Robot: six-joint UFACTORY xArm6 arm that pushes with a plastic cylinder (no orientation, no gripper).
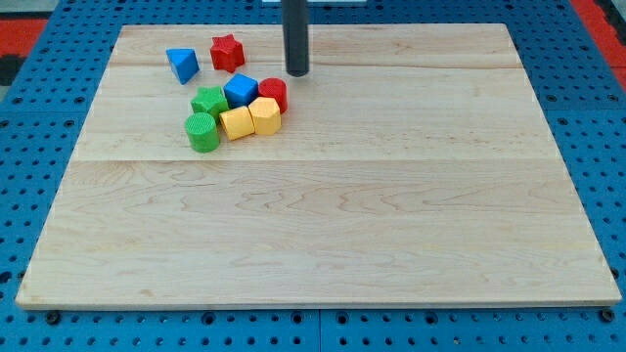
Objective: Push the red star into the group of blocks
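The red star point(227, 52) lies near the view's top left on the wooden board point(323, 225). Below and right of it sits a tight group: a green star-like block point(208, 101), a blue cube point(241, 90), a red round block point(274, 93), a yellow cube point(236, 123), a yellow hexagonal block point(265, 115) and a green cylinder point(202, 132). A blue triangular block point(182, 65) lies alone left of the red star. My tip point(297, 72) stands right of the red star and just above the red round block, touching neither.
The board lies on a blue perforated base point(597, 117) that shows on all sides. Red matting point(29, 29) shows at the view's top corners.
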